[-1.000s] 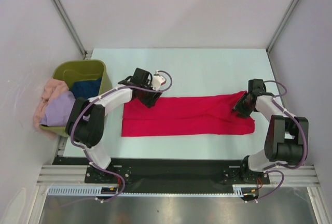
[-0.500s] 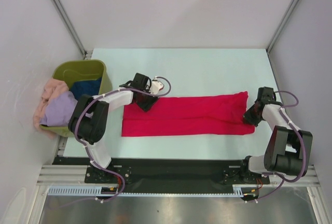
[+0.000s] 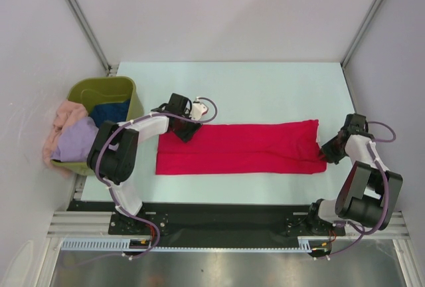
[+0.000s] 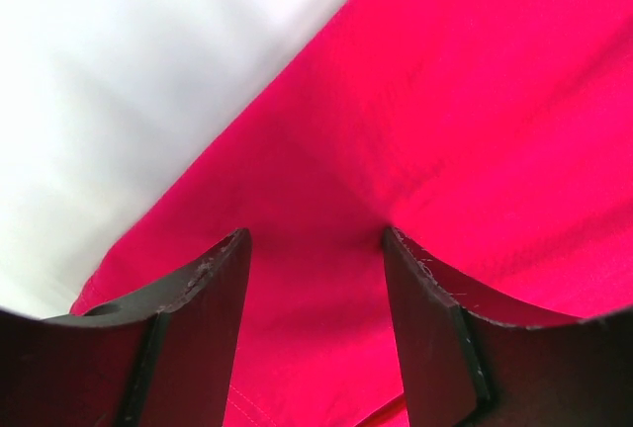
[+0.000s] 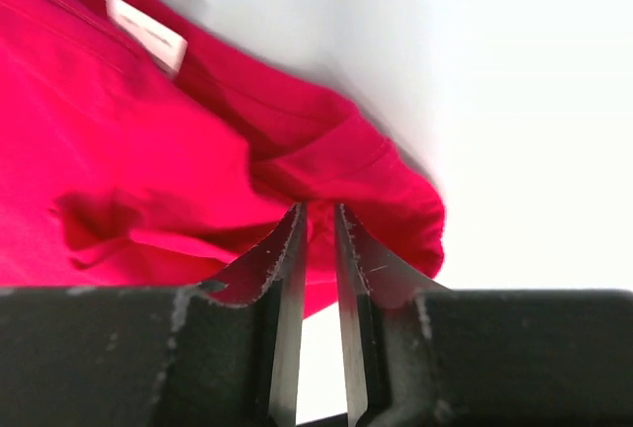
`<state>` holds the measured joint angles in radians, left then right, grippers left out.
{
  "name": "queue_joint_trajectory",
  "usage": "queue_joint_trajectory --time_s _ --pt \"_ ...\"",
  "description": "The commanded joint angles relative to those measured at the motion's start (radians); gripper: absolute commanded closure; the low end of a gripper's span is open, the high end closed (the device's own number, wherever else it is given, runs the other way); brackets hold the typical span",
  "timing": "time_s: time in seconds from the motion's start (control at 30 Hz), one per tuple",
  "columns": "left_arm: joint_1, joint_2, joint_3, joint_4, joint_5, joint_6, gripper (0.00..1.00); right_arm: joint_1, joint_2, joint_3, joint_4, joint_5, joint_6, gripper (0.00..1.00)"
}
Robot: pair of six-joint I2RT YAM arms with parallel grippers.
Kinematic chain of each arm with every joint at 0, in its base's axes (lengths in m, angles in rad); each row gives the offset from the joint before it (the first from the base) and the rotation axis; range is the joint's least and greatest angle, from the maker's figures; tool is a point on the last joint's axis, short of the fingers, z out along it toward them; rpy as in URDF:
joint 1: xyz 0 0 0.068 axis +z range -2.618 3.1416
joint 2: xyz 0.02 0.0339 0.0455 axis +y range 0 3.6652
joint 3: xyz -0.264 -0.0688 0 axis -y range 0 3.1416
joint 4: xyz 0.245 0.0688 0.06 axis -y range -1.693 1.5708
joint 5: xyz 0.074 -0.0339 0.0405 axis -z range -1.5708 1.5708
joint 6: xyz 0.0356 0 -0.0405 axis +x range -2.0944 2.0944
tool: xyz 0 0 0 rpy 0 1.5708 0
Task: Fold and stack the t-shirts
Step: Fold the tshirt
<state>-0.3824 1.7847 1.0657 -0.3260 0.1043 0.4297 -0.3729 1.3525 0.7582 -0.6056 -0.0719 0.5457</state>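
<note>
The bright red t-shirt (image 3: 239, 147) lies on the table as a long band folded lengthwise. My left gripper (image 3: 184, 129) is at its far left corner. In the left wrist view it (image 4: 316, 239) is open, with its fingers apart just over the red cloth (image 4: 475, 101). My right gripper (image 3: 329, 151) is at the shirt's right end. In the right wrist view it (image 5: 318, 210) is nearly closed, with bunched red cloth (image 5: 119, 150) beneath the tips. A small white neck label (image 5: 146, 34) shows there. Lavender (image 3: 73, 142), peach-pink (image 3: 63, 115) and dark blue (image 3: 109, 111) shirts are piled at the left.
An olive-green tub (image 3: 99, 88) stands at the table's left edge and holds the other shirts, which spill over its left side. Grey walls and metal frame posts surround the table. The right arm's elbow is close to the right table edge.
My right gripper has moved right and slightly nearer, from over the shirt to its right end, and that end now lies straighter. My left gripper has shifted slightly left at the far left corner.
</note>
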Motion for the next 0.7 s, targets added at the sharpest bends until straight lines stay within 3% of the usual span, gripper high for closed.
queue_joint_trajectory --time_s 0.0,0.17,0.23,0.37,0.67 --pt "0.025 -0.010 -0.026 0.008 -0.041 0.034 0.39 -0.014 -0.065 0.061 -0.016 0.005 -0.038 0.76" --pt "0.025 -0.008 -0.015 0.002 -0.029 0.032 0.38 0.109 -0.053 0.095 0.055 -0.135 -0.177 0.59" --pt "0.025 -0.004 -0.006 -0.004 -0.031 0.030 0.38 0.184 0.009 0.160 -0.018 -0.108 -0.222 0.58" --pt "0.025 -0.021 0.004 -0.022 -0.023 0.032 0.38 0.212 0.117 0.175 -0.034 -0.111 -0.239 0.59" --pt "0.028 -0.034 0.008 -0.033 -0.022 0.027 0.38 0.232 0.151 0.194 -0.052 -0.069 -0.256 0.58"
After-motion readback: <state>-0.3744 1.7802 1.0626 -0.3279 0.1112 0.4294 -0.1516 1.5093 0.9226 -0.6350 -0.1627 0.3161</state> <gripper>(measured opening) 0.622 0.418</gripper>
